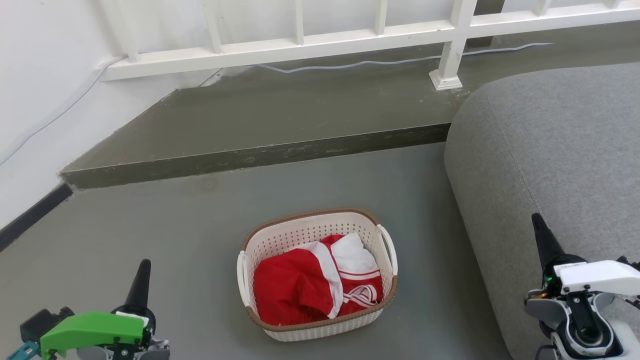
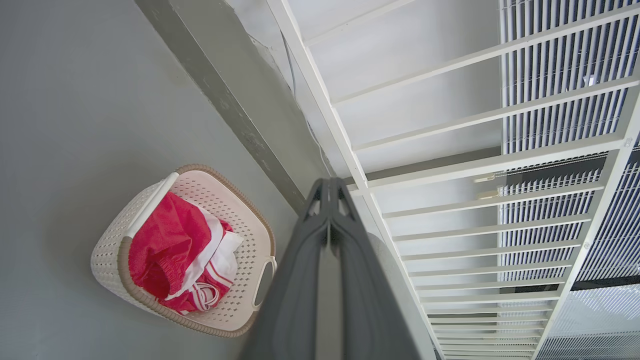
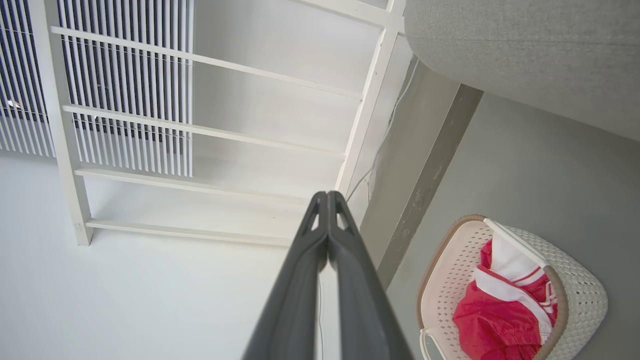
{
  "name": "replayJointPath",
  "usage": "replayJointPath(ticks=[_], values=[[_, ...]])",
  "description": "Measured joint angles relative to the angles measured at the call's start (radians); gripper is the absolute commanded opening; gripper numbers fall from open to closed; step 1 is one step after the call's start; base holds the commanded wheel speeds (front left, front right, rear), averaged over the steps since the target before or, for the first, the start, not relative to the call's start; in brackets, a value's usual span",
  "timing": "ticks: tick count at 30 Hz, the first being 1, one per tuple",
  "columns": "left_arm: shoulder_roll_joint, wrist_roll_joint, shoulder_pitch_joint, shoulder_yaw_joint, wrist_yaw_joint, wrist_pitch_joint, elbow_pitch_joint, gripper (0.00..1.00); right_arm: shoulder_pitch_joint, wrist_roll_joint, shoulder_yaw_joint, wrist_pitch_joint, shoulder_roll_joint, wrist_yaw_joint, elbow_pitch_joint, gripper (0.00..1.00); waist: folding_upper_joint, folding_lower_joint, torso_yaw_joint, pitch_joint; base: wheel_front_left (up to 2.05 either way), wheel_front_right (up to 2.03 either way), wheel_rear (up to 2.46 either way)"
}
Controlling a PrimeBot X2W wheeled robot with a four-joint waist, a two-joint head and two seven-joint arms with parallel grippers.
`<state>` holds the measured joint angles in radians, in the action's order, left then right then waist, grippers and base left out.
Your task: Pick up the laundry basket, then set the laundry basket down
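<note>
Starting on your left: your left claw (image 1: 144, 267) is fully closed, its two long dark fingers (image 2: 305, 260) pressed flat together to the tips with nothing between them, glossy green cover (image 1: 92, 325) on the wrist. It hangs over smooth grey floor (image 1: 150, 225), touching nothing. To the right of that claw and a bit ahead sits the laundry basket (image 1: 300, 235), just the one, upright on the floor and well apart from both claws. It's a rounded rectangle of cream plastic, walls dotted all over with little holes, one brown braided-looking rim (image 1: 310, 214) round the top and two white loop handles, one (image 1: 242, 280) on the side nearer the left claw, one (image 1: 389, 247) nearer the right. Inside there's one crumpled red garment (image 1: 295, 290) with white bands, soft and bunched up, filling most of the bottom. Ahead of both claws, past the basket, one low concrete-looking step (image 1: 280, 115) runs across, scuffed along its edge, with a white barred railing (image 1: 350, 40) on it and one thin pale cable (image 1: 390, 62) snaking along. Then your right claw (image 1: 537, 222): same story, two fingers clamped completely together and empty, white cover (image 1: 600, 275) on the wrist, basket off to its left. Beside and beyond that claw, on its right, is one big grey sofa (image 1: 550, 150), coarse woven fabric, rounded corner, and you can't tell if the claw touches it
</note>
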<state>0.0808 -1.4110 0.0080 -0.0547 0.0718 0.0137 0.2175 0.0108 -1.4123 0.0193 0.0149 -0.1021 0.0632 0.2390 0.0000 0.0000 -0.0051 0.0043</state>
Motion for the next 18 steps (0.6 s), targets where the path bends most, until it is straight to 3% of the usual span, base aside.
replayJointPath(ticks=[18], values=[[0.005, -0.207, -0.036, 0.037, 0.034, -0.041, 0.029, 0.0, 0.028, -0.201, -0.057, -0.045, 0.007, 0.041, 0.015, 0.0, 0.0, 0.0, 0.004, -0.001, 0.0, 0.0, 0.0]])
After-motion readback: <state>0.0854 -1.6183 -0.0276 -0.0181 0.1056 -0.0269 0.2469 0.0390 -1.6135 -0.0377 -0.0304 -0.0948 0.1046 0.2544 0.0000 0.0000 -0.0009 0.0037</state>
